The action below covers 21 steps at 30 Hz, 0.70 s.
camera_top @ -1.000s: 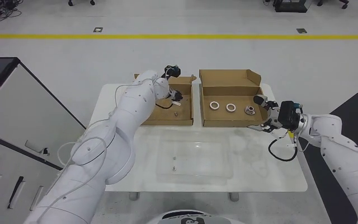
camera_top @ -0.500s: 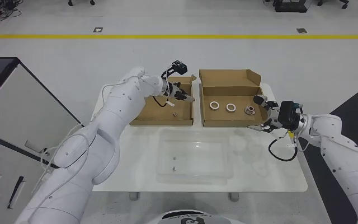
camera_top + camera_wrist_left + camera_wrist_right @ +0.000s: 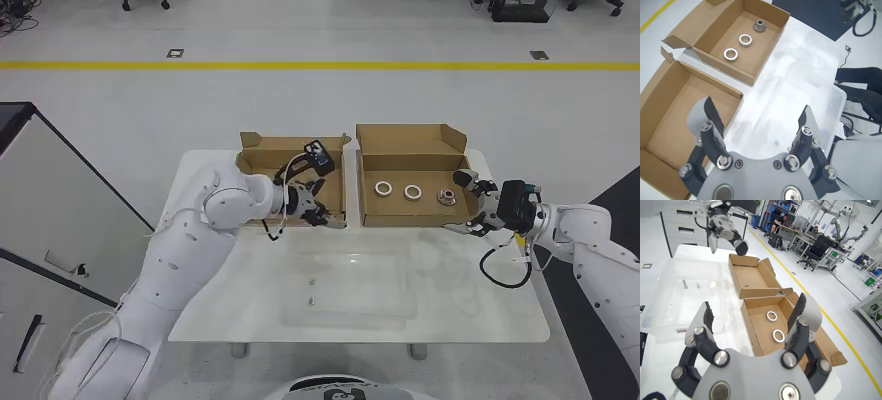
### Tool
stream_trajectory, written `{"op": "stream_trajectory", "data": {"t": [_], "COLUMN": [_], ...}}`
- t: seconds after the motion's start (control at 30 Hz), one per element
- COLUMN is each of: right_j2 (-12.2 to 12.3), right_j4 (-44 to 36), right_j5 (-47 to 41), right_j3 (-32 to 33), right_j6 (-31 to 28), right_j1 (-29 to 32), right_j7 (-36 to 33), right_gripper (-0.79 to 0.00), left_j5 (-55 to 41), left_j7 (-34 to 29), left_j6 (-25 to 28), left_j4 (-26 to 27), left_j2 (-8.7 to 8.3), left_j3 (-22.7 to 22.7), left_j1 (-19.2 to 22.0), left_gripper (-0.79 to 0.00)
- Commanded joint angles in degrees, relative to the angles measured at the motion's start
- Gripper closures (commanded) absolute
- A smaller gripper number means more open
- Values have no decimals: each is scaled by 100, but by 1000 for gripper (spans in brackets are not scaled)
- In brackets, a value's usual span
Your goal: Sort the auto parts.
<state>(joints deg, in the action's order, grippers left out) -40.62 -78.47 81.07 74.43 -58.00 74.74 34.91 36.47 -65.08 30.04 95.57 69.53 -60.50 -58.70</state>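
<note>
Left hand [image 3: 757, 108]: is hanging wide open and holding nothing, above the near wall of the left box [image 3: 711, 81] where it meets the bin [image 3: 696, 261].
Right hand [image 3: 754, 302]: is hovering with its fingers spread and empty, beside the outer end of the right box [image 3: 748, 323].
Bolts [image 3: 685, 284]: two are lying close together on the bin floor, below the left hand and a little back toward its wrist. One looks longer than the other.
Sorted bolt [image 3: 746, 284]: is lying alone on the left box floor, just beneath the left hand's far side.
Rings [image 3: 731, 55]: two are lying flat in the right box with the hub [image 3: 759, 26] in line beyond them, well ahead of the left fingertips and just ahead of the right hand.
Handling: the bolts are looking like small, stiff, smooth metal, so they are likely light for the hand, prone to rolling and slippery under the pads.
Hold: gripping across the shank near the head seems safest, with the fingers coming straight down on either side.
Bin: its clear thin walls are probably flexing easily and are crowding a low approach.
Table [image 3: 480, 290]: is carrying both boxes and the bin.
</note>
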Motion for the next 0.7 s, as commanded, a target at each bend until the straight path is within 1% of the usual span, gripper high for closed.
{"op": "stream_trajectory", "data": {"t": [0.0, 0.1, 0.17, 0.47, 0.53, 0.57, 0.6, 0.63, 0.67], "right_j2": [0, 0, 0, 0, 0, 0, 0, 0, 0], "right_j4": [0, 0, 0, 0, 0, 0, 0, 0, 0], "right_j5": [1, 1, 1, 1, 1, 1, 1, 1, 1], "right_j3": [-1, -1, -1, -1, -1, -1, -1, -1, -1], "right_j6": [0, 0, 0, 0, 0, 0, 0, 0, 0], "right_j1": [0, 0, 0, 0, 0, 0, 0, 0, 0], "right_j7": [7, 7, 7, 7, 7, 7, 7, 7, 7], "right_gripper": [-785, -785, -785, -785, -785, -785, -785, -785, -785], "left_j5": [7, 7, 81, 109, 76, 108, 256, 297, 286], "left_j7": [-151, -264, -298, -281, -244, -351, -694, -924, -1098], "left_j6": [58, 42, -72, -106, -28, 74, 111, -8, -182], "left_j4": [425, 698, 791, 807, 859, 949, 1018, 1086, 1133], "left_j2": [-54, -107, -128, -129, -132, -144, -162, -168, -178], "left_j3": [-69, -107, -97, -97, -48, 5, 94, 176, 354], "left_j1": [-245, -408, -462, -466, -495, -487, -431, -354, -282], "left_gripper": [-785, -785, -785, -785, -785, -785, -785, -785, -785]}}
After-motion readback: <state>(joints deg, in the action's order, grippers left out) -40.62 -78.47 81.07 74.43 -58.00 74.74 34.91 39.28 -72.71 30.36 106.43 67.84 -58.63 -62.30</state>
